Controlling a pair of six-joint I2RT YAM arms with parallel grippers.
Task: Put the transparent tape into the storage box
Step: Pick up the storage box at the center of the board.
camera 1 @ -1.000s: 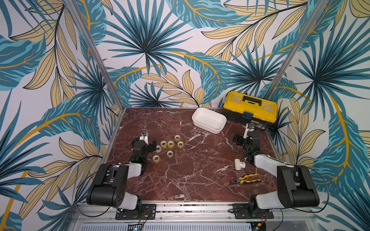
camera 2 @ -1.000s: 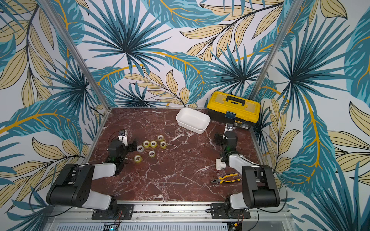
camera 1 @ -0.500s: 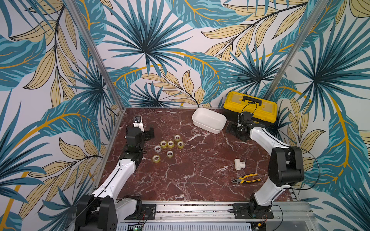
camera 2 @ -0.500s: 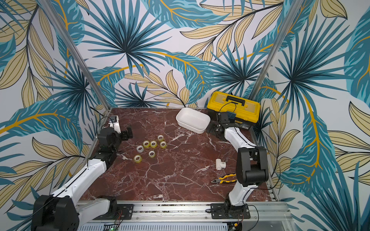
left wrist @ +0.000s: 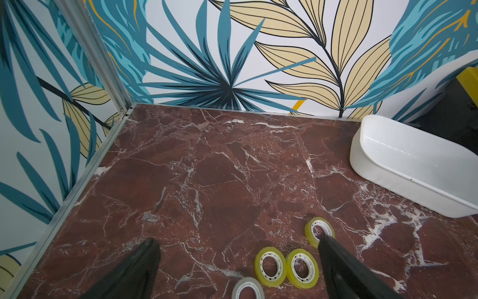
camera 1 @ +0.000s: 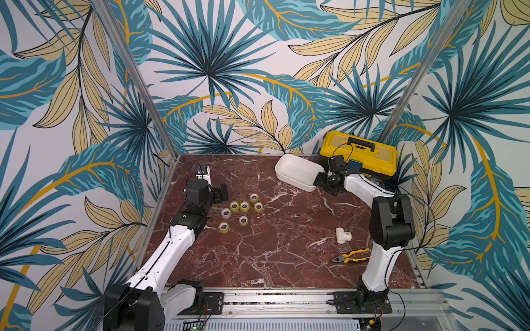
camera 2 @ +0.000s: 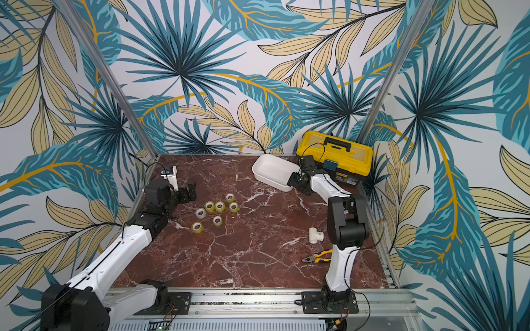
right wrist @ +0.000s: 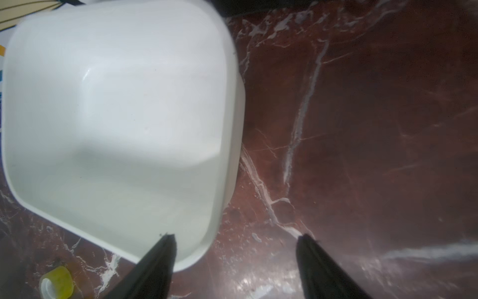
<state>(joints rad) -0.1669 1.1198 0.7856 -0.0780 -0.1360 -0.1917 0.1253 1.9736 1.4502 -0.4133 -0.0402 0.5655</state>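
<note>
Your right hand (right wrist: 236,236) straddles the wall of the storage box (right wrist: 116,103), jaws apart: close squarely on it while your left hand (left wrist: 238,239) hovers wide open, seemingly over the transparent tape (left wrist: 270,266).

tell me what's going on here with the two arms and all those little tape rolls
The robot is setting up to load tape into a box. All seven tape rolls lie on the table, none picked up yet, and the storage box is empty. The left gripper is open, close by the rolls. The right gripper is at a corner of the box, jaws apart, one finger inside its wall and one outside. It does not look clamped.
</note>
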